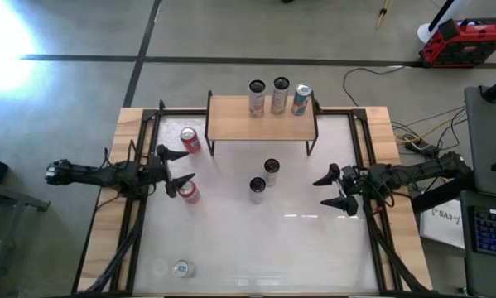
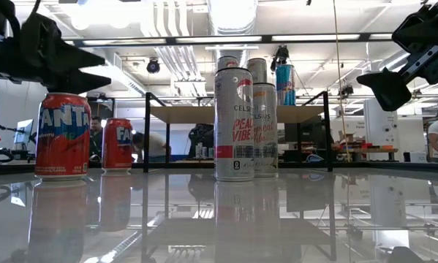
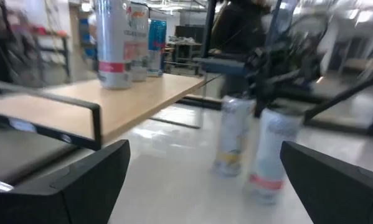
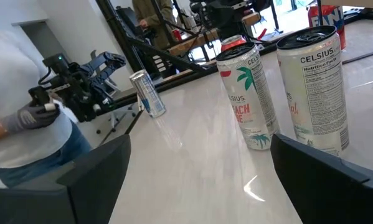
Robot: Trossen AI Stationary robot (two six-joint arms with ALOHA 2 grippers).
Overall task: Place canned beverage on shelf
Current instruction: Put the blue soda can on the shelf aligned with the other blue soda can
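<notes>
The shelf [image 1: 262, 120], a tan wooden top on black legs, stands at the table's far middle with three cans [image 1: 279, 96] upright on it. Two tall white Celsius cans [image 1: 271, 170] [image 1: 257, 189] stand on the table in front of it. Two red Fanta cans [image 1: 190, 139] [image 1: 189, 192] stand at the left. My left gripper [image 1: 190, 165] hovers open between the Fanta cans, above their tops [image 2: 62, 136]. It points toward the Celsius cans [image 3: 270, 152]. My right gripper [image 1: 319, 193] hovers open to the right of the Celsius cans [image 4: 251, 96].
A small silver-blue can [image 1: 181, 268] stands near the table's front left corner. Black frame rails [image 1: 140, 207] run along both sides of the white table top. A person's gloved hand [image 4: 24, 118] shows beyond the table in the right wrist view. Bare table top lies between the grippers toward the near edge.
</notes>
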